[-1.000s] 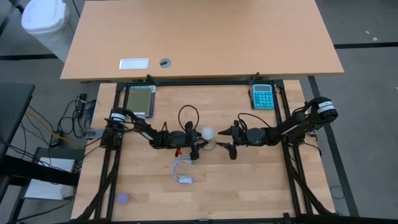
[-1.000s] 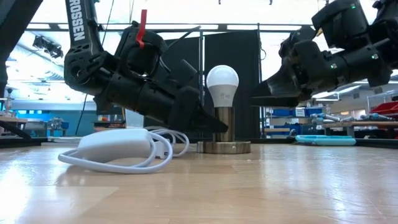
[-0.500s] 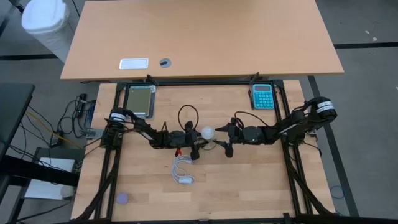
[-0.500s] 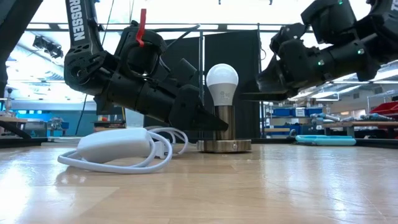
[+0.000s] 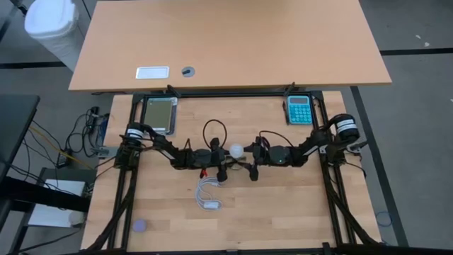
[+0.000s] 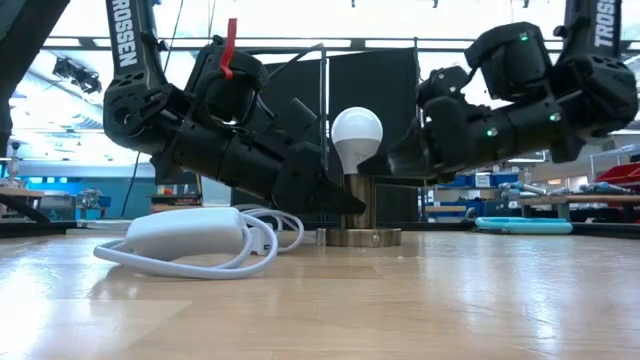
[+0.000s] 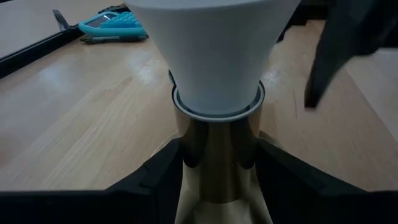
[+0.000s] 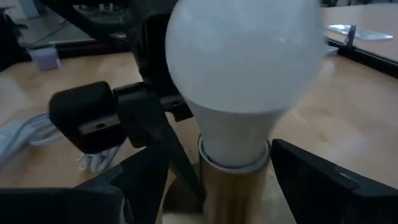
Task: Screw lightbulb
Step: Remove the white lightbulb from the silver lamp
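The white lightbulb (image 6: 357, 135) stands upright, its narrow end in a metal socket post (image 6: 360, 200) on a round base (image 6: 360, 237) at mid-table. My left gripper (image 6: 345, 205) comes from the table's left, low and slanting down, and is shut on the post below the bulb (image 7: 214, 56). My right gripper (image 8: 217, 186) comes from the right, open. Its fingers (image 8: 149, 177) stand on either side of the bulb's neck (image 8: 236, 146) without plainly touching it. From above, the bulb (image 5: 236, 150) shows between both grippers. My left gripper pinches the socket's metal post (image 7: 217, 162) between its two fingers (image 7: 158, 177), just under the bulb's collar. The fingers come nearly level from the table's left, one on each side of the upright post. The socket's base rests on the table.
A white coiled cable with its adapter (image 5: 209, 195) lies near the socket on the near-left side. A black cable loop (image 5: 214, 131) arches up from my left arm. A teal calculator (image 5: 299, 110) and a metal tray (image 5: 159, 113) sit at the far edge. A small purple object (image 5: 139, 226) lies near left.
My right gripper has moved toward the table's left and down, from beside the bulb to where its fingers flank the bulb's neck. The bulb, the socket and my left gripper have stayed in place.
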